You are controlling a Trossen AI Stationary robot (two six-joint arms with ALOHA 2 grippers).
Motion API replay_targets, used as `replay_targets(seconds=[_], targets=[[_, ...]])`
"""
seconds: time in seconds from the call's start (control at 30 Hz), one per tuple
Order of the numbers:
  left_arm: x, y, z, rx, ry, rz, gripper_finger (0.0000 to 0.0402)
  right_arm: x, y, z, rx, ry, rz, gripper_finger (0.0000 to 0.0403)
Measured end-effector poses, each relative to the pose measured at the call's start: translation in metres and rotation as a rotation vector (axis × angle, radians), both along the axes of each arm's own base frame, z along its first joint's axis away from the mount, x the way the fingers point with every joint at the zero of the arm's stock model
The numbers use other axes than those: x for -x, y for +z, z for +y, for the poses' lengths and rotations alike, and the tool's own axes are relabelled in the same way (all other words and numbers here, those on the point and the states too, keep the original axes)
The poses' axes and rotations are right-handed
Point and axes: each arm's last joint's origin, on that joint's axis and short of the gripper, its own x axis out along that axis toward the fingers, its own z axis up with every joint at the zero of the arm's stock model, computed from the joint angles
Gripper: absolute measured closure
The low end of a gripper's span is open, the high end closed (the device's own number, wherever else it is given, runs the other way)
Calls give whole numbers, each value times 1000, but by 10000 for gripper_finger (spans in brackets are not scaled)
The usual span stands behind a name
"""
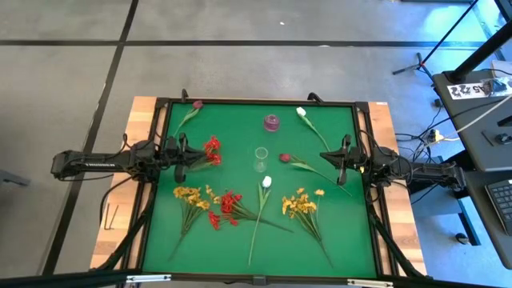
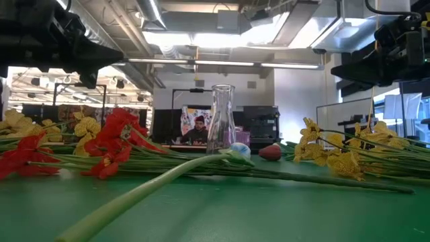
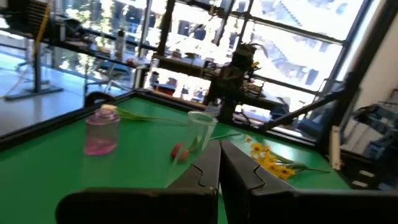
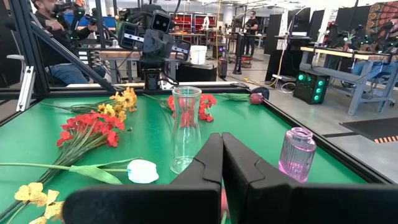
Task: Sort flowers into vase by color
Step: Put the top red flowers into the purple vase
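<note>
Green felt [image 1: 160, 240] holds flowers [image 1: 226, 205] scattered loose around two unfilled vases, clear [image 1: 261, 159] and pink [image 1: 272, 122]; sorting looks unstarted. Left gripper [image 1: 181, 158] and right gripper [image 1: 344, 158] are at opposite edges, fingers together, holding nothing.

A robotics laboratory in an open industrial hall is shown. A green-covered, black-framed bench [image 1: 160, 240] is set on a polished grey concrete floor [image 1: 64, 72] marked with dark lines. At about 2 o'clock from the bench, black tripod legs [image 1: 428, 52] and a dark side desk with a keyboard [image 1: 500, 196] are seen, with loose cables [image 1: 424, 132] trailed between. Beyond the bench, exposed ceiling ducts and strip lights [image 2: 222, 40], a framed workstation with monitors [image 2: 259, 128] and seated people [image 4: 53, 37] are visible; further work desks with green-lit computer equipment [image 4: 309, 84] are ranged behind.
</note>
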Motion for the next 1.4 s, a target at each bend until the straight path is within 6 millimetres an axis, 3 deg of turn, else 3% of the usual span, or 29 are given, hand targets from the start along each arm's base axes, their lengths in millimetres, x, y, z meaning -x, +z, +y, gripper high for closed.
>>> replay_targets(seconds=[0.43, 0.7, 0.9, 1.07, 1.23, 1.4], targets=[[3, -6, 8, 27, 298, 52, 397, 0, 0, 0, 0, 0, 0, 402], [4, -15, 9, 23, 326, 190, 340, 0, 0, 0, 0, 0, 0, 402], [12, 11, 8, 44, 331, 374, 304, 0, 0, 0, 0, 0, 0, 402], [13, 41, 8, 142, 353, 345, 279, 0, 0, 0, 0, 0, 0, 402], [1, 58, 9, 202, 377, 341, 265, 0, 0, 0, 0, 0, 0, 402], [-22, 68, 14, 192, 407, 539, 257, 0, 0, 0, 0, 0, -1, 402]])
